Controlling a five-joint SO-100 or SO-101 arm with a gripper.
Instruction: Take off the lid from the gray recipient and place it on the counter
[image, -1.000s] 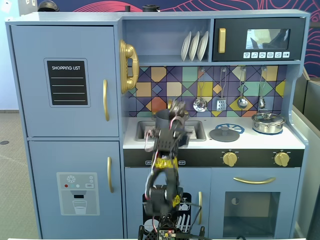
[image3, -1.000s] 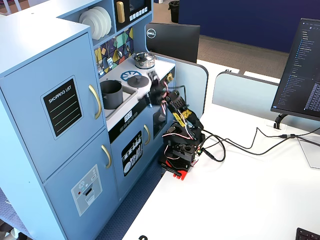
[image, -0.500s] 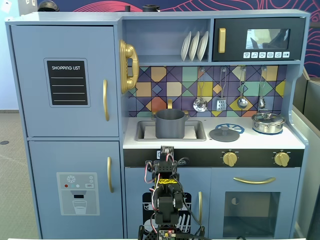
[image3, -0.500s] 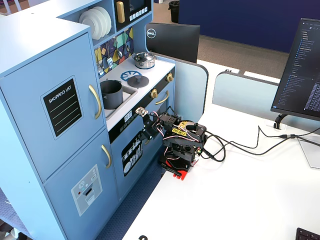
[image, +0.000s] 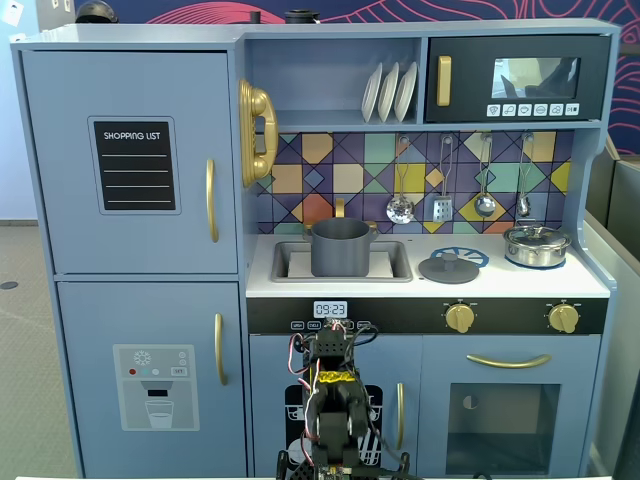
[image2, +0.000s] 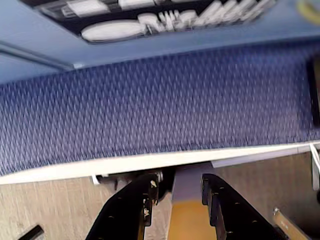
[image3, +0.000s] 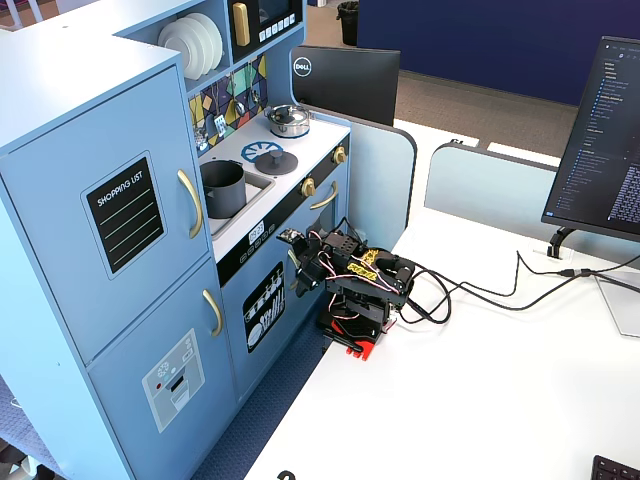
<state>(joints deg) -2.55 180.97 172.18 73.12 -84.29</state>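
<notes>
The dark gray lid (image: 448, 267) lies flat on the white counter (image: 520, 282), over the blue burner ring, to the right of the sink. The gray recipient (image: 340, 247) stands uncovered in the sink. In the angled fixed view the lid (image3: 268, 160) lies behind the recipient (image3: 222, 188). My arm (image: 333, 395) is folded low in front of the kitchen, well below the counter. My gripper (image2: 179, 182) points down at the floor, open, with nothing between its fingers. In the angled fixed view the gripper (image3: 300, 275) hangs close to the cabinet front.
A shiny silver pot with its lid (image: 536, 245) stands at the counter's right end. Gold knobs (image: 460, 318) line the stove front. The arm's base (image3: 355, 320) sits at the white desk's edge, with cables (image3: 480, 290) running right. Blue carpet (image2: 150, 110) lies below.
My arm has dropped from in front of the sink and folded back to its low pose by the base. Lid and recipient have not moved.
</notes>
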